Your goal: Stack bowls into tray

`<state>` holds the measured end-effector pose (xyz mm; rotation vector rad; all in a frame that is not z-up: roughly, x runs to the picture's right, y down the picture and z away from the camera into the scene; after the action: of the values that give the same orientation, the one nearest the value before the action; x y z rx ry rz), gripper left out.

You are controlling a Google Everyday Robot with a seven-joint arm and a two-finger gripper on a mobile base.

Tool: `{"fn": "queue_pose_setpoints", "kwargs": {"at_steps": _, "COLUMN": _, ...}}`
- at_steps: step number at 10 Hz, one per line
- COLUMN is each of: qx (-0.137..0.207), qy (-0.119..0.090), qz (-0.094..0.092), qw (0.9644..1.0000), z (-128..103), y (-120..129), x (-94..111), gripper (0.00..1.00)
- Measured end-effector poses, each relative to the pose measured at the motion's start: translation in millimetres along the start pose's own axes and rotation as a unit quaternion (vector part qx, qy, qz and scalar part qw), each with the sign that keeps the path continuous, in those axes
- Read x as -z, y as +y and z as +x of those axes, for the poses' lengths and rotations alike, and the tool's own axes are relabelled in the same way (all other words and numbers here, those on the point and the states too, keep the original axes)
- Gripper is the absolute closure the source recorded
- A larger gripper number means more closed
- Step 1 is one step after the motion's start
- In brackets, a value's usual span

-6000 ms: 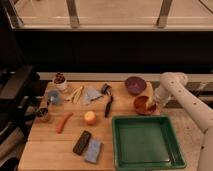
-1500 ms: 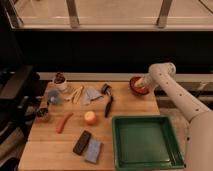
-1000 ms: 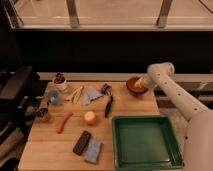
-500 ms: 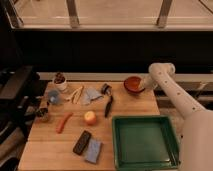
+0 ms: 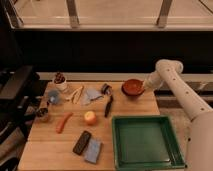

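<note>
Beyond the tray (image 5: 145,142), at the table's (image 5: 55,150) far edge, the gripper (image 5: 144,89) pinches the glossy red bowl (image 5: 132,87) by its rim; the bowl's base is hidden.

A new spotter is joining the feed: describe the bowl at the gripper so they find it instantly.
Find the large square green plastic tray on the wooden table's near right corner, then look just past its far rim. There sits a small round glossy red-orange bowl, with the robot's gripper closed on its right rim. It is the only red dish on the table.
</note>
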<state>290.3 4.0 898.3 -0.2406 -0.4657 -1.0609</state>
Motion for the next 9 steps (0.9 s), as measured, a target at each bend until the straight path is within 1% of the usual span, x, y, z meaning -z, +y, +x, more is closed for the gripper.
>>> {"fn": "queue_pose_setpoints", "kwargs": {"at_steps": 1, "qx": 0.007, "qy": -0.012, "qz": 0.001, "qw": 0.9999, "z": -7, "y": 8, "x": 21, "gripper": 1.00}}
{"fn": "queue_pose_setpoints", "kwargs": {"at_steps": 3, "qx": 0.021, "qy": -0.024, "qz": 0.002, "qw": 0.9995, "z": -18, "y": 22, "x": 71, "gripper": 1.00}}
{"fn": "queue_pose_setpoints", "kwargs": {"at_steps": 4, "qx": 0.031, "qy": -0.027, "qz": 0.003, "qw": 0.9992, "z": -29, "y": 26, "x": 101, "gripper": 1.00}}
{"fn": "queue_pose_setpoints", "kwargs": {"at_steps": 5, "qx": 0.037, "qy": -0.026, "qz": 0.000, "qw": 0.9990, "z": -45, "y": 35, "x": 124, "gripper": 1.00}}
{"fn": "queue_pose_setpoints", "kwargs": {"at_steps": 7, "qx": 0.045, "qy": -0.022, "qz": -0.005, "qw": 0.9987, "z": -84, "y": 54, "x": 161, "gripper": 1.00}}
{"fn": "queue_pose_setpoints", "kwargs": {"at_steps": 8, "qx": 0.047, "qy": -0.020, "qz": -0.008, "qw": 0.9987, "z": -104, "y": 59, "x": 173, "gripper": 1.00}}
{"fn": "queue_pose_setpoints", "kwargs": {"at_steps": 9, "qx": 0.046, "qy": -0.020, "qz": -0.009, "qw": 0.9987, "z": -122, "y": 65, "x": 180, "gripper": 1.00}}
